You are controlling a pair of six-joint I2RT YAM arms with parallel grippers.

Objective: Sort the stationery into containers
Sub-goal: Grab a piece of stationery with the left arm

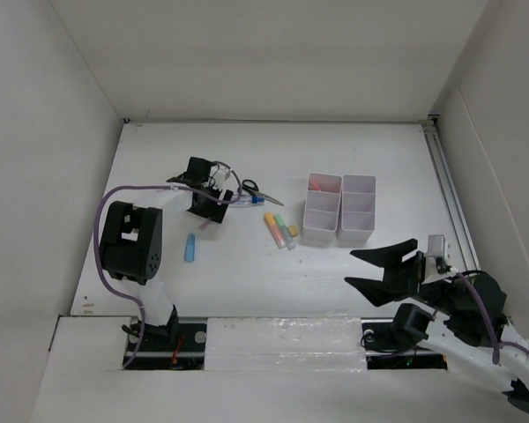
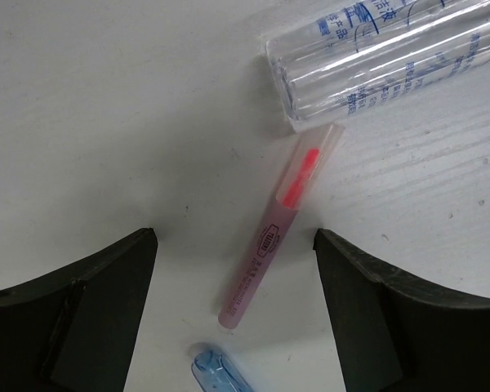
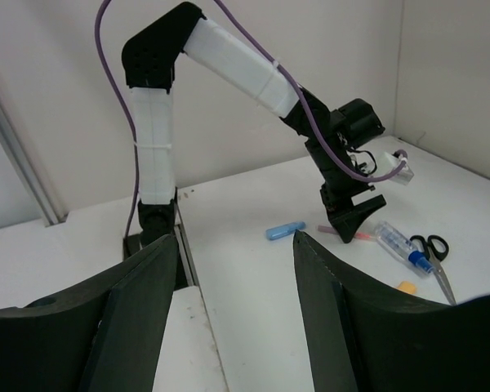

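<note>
The left gripper is held low over the worktop, its jaws spread wide and nothing gripped. A thin pink-red pen lies flat between them, slanted across the gap and touched by neither finger. Just past the pen's capped end a clear tube with blue print is seen, so close that contact cannot be ruled out. From above, the scissors lie just beyond this gripper and the blue marker near it on the near side. The highlighters lie between it and the organiser, which stands well apart to the right. The right gripper is likewise wide open and empty, held near its own base.

The pen is judged light, stiff and smooth, so it may roll or slip when pinched. It is best taken at mid-barrel, by the printed label and away from the tube. As the pen lies slanted, a wrist turn may be needed so the barrel is met squarely. The pen being thin, the fingers must be brought right down to the worktop
</note>
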